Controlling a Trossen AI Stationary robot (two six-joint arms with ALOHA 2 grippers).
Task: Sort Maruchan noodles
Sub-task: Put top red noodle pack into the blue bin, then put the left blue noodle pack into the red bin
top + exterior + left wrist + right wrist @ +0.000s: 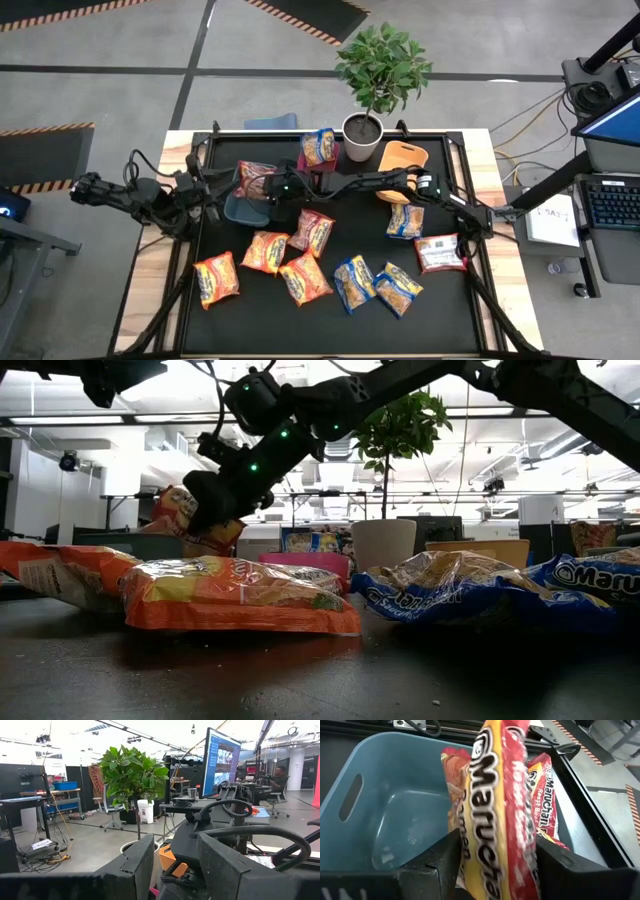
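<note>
My right gripper (495,865) is shut on a red-maroon Maruchan packet (502,780) over the teal bin (380,805), near the table's far left. A second red packet (545,790) lies in that bin, leaning on its wall. In the high view my right gripper (272,188) reaches across from the right. My left gripper (172,855) is open and waits beside the bin at the left (205,192). Several orange (265,250), red (312,230) and blue (353,283) packets lie flat on the black mat. One blue packet (320,147) sits in the red bin. My right gripper pinches the red-maroon packet between its two fingers (445,855), one on each flat face, at the packet's end nearest the wrist (490,845). The arm slants down from the table's right. The packet stands on edge, lifted clear above the teal bin (185,515).
An orange bin (403,160) and a potted plant (362,135) stand at the far edge. Blue packets (405,220) (398,288) and a red-white one (440,253) lie on the right. Orange packets (215,278) (303,278) lie near the front.
</note>
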